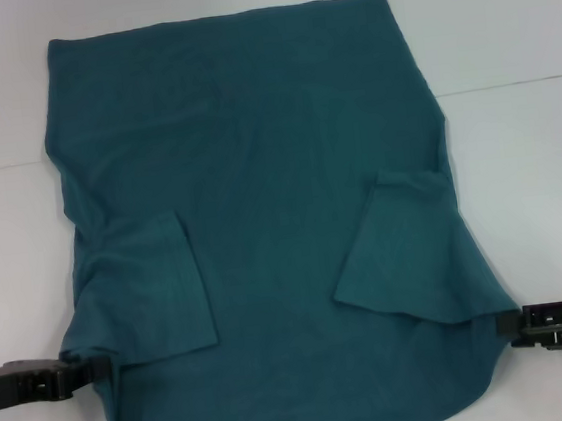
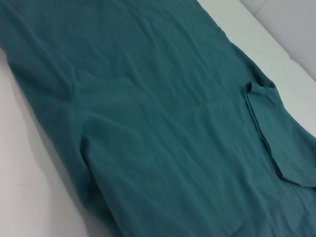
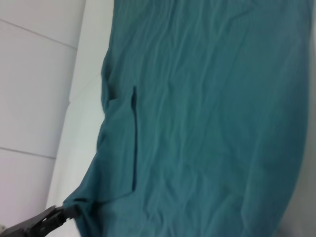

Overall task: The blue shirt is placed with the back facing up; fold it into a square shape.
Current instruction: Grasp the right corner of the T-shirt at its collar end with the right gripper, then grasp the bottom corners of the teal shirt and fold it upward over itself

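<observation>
With sleeves already folded in, the shirt [image 1: 257, 173] lies flat on the table [image 1: 513, 25] (back up), left gripper [image 1: 89, 369] pinching a near corner and right gripper closing on the other, apparently ready to lift together and fold forward.

Bright even light, wrist views soft

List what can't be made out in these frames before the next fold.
- Blue shirt near collar edge: cut off by the head view's bottom edge.
- Right end effector: fingertips sit at the shirt's side edge and merge with the cloth, so open or shut is unclear.
- Shirt front: face down, hidden by its own back.
- Left wrist view: own fingers out of frame.
- Right wrist view: blurred; dark tip at the cloth corner.
</observation>
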You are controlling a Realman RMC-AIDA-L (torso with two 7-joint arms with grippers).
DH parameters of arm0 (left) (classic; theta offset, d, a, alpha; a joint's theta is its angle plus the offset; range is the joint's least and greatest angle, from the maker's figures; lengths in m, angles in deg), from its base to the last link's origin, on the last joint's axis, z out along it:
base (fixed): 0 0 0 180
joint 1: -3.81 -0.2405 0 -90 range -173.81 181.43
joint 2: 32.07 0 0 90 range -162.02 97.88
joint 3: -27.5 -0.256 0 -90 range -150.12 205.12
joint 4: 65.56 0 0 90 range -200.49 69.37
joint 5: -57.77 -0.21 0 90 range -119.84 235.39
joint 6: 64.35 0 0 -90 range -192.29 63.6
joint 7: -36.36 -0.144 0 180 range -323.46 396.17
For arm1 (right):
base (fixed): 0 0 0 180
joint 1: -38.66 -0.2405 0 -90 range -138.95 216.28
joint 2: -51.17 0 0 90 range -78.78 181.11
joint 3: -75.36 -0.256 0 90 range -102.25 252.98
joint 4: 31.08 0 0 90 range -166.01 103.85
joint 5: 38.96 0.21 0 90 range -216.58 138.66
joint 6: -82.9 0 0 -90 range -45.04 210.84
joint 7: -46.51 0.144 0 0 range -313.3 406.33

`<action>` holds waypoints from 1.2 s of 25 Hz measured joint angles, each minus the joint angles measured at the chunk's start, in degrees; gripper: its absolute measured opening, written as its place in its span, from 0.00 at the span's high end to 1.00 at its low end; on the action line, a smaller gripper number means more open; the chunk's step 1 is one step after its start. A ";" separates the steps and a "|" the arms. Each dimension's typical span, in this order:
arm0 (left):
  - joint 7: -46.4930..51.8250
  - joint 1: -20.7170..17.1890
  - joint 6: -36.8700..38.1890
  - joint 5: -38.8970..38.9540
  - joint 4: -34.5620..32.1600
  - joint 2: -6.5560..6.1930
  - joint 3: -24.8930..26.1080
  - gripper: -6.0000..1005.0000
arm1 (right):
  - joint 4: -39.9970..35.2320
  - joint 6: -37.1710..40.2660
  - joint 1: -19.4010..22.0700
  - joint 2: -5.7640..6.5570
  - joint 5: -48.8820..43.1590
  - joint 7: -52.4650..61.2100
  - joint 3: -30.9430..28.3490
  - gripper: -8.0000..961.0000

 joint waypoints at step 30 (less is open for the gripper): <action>1.94 -0.62 1.71 -0.03 -0.54 -0.48 2.46 0.98 | -0.33 -3.91 2.21 0.09 -0.90 -7.32 -5.44 0.96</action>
